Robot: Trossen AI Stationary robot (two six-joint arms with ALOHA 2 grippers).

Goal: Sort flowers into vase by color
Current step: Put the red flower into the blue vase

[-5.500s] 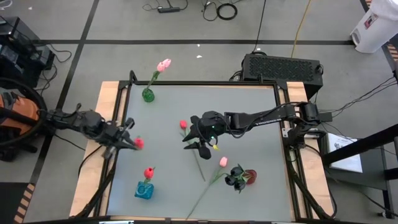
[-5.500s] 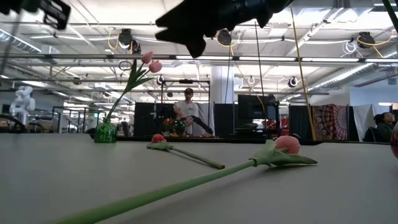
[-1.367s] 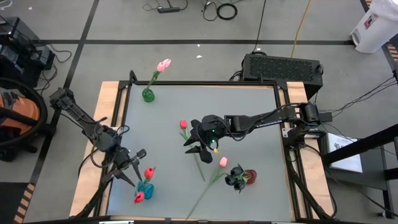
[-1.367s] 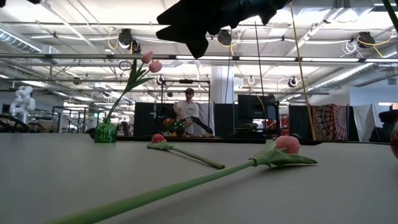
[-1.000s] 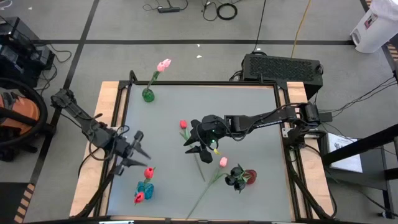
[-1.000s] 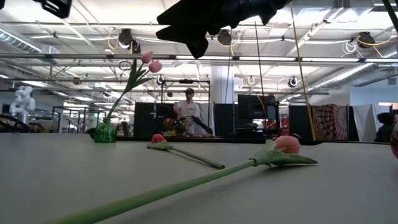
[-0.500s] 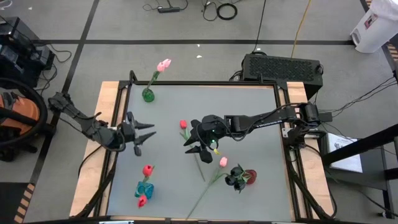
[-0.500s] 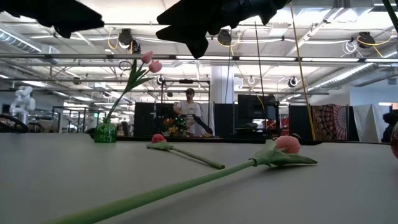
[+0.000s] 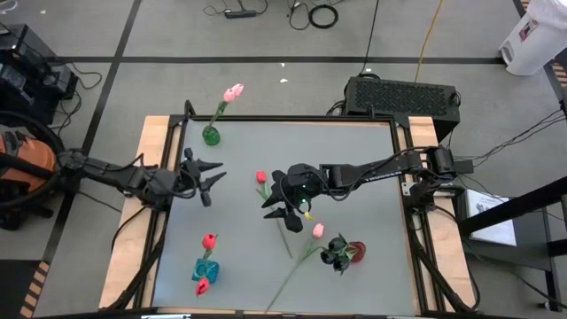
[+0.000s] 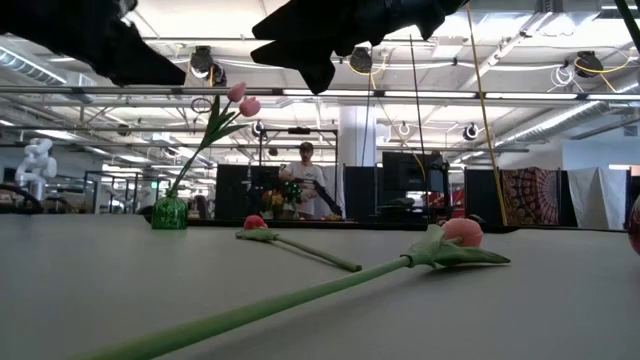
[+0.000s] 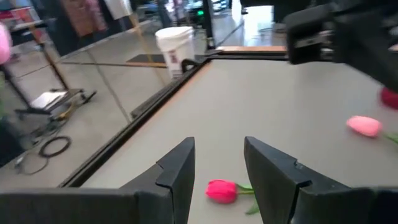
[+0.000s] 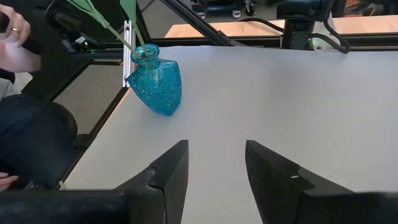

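Note:
A red flower (image 9: 261, 177) lies on the table mid-way, its stem running toward the near edge. A pink flower (image 9: 317, 230) lies nearer, its long stem (image 10: 250, 315) slanting to the near edge. My left gripper (image 9: 211, 182) hovers open left of the red flower (image 11: 221, 190), fingers pointing at it. My right gripper (image 9: 276, 209) hangs open above the red flower's stem. Pink flowers (image 9: 233, 91) stand in a green vase (image 9: 211, 136), red ones (image 9: 210, 241) in a blue vase (image 9: 205, 270), black ones (image 9: 337, 251) in a dark red vase (image 9: 356, 252).
The green vase stands at the far left corner, the blue vase (image 12: 155, 87) near the left near edge, the dark red vase right of centre near the front. A person's hand (image 12: 12, 31) shows beyond the table's edge. Bare tabletop (image 9: 354, 159) lies at the far right.
My left gripper has gone from beside the blue vase toward the table's far edge and a little right, toward the lying red flower, turning its fingers to point right. It has opened. The lying flowers and my right gripper have kept still.

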